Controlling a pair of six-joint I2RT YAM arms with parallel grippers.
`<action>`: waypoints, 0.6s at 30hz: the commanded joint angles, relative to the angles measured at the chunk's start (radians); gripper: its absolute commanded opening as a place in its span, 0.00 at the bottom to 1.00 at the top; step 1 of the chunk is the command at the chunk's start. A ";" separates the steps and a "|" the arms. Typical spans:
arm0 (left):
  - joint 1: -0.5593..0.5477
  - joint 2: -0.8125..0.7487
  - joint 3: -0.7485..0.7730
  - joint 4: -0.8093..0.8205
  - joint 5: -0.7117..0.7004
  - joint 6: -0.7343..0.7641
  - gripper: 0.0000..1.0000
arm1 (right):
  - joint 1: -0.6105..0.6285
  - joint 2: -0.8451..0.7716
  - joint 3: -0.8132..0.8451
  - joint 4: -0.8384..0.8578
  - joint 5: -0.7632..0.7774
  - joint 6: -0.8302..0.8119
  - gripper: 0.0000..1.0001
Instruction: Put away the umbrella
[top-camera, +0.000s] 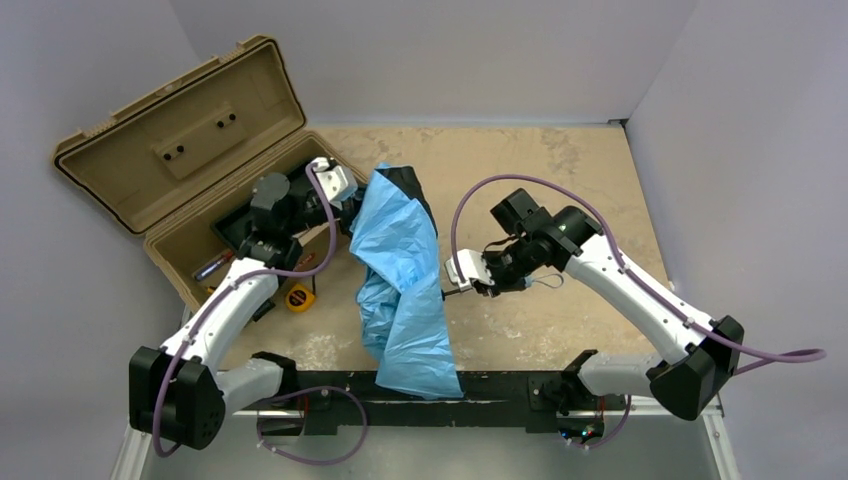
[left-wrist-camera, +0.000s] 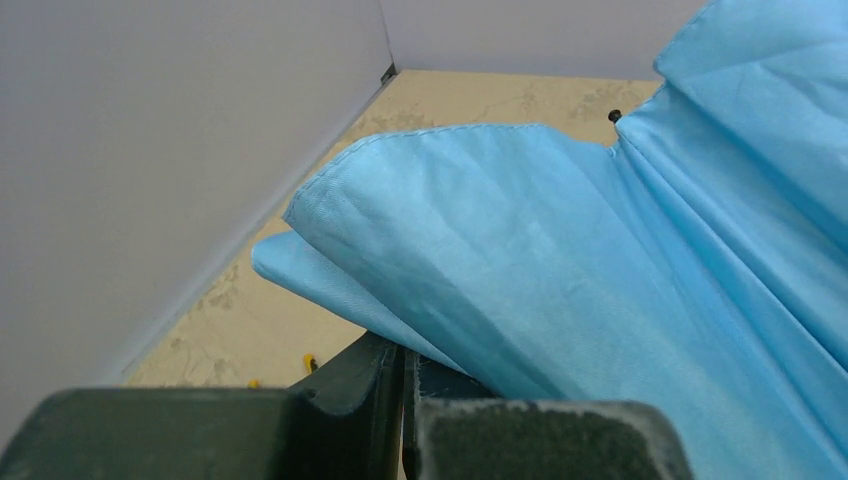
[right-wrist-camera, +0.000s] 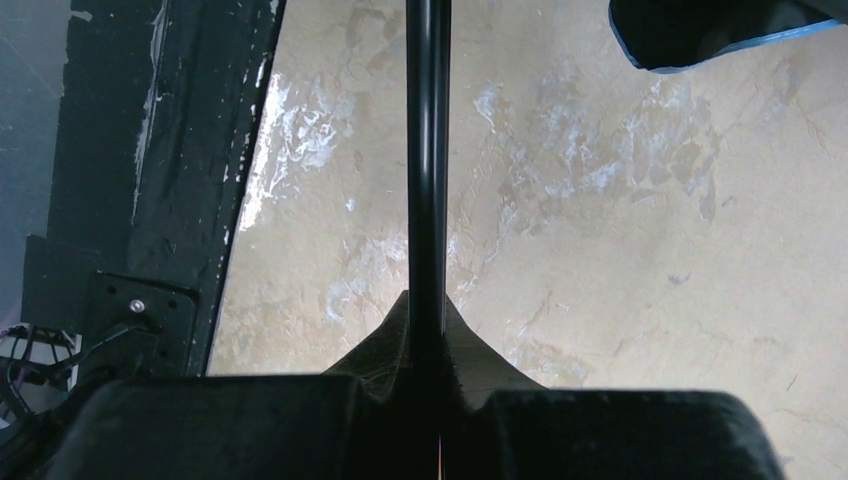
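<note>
The umbrella (top-camera: 400, 270) is a long crumpled mass of light blue fabric with black lining, reaching from beside the open case down to the near edge. My left gripper (top-camera: 352, 212) is at its upper left corner. In the left wrist view the blue fabric (left-wrist-camera: 560, 260) rises straight from the tips of that shut gripper (left-wrist-camera: 405, 350). My right gripper (top-camera: 447, 290) is on the umbrella's right side, level with its middle. It (right-wrist-camera: 428, 300) is shut on the thin black shaft (right-wrist-camera: 428, 150), which runs straight out from between the jaws.
An open tan tool case (top-camera: 180, 150) stands at the back left, lid up, with small items inside. A yellow tape measure (top-camera: 298, 297) lies just in front of it. A black rail (top-camera: 500, 385) runs along the near edge. Grey walls enclose the table.
</note>
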 joint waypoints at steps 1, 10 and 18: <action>-0.014 0.035 0.126 -0.064 0.071 0.157 0.00 | -0.020 -0.036 0.001 -0.021 0.007 -0.014 0.00; -0.118 0.262 0.375 -0.255 -0.018 0.416 0.00 | -0.232 0.008 -0.003 -0.034 0.071 -0.149 0.00; -0.198 0.493 0.517 -0.241 -0.058 0.417 0.00 | -0.296 0.048 -0.055 -0.036 0.067 -0.229 0.00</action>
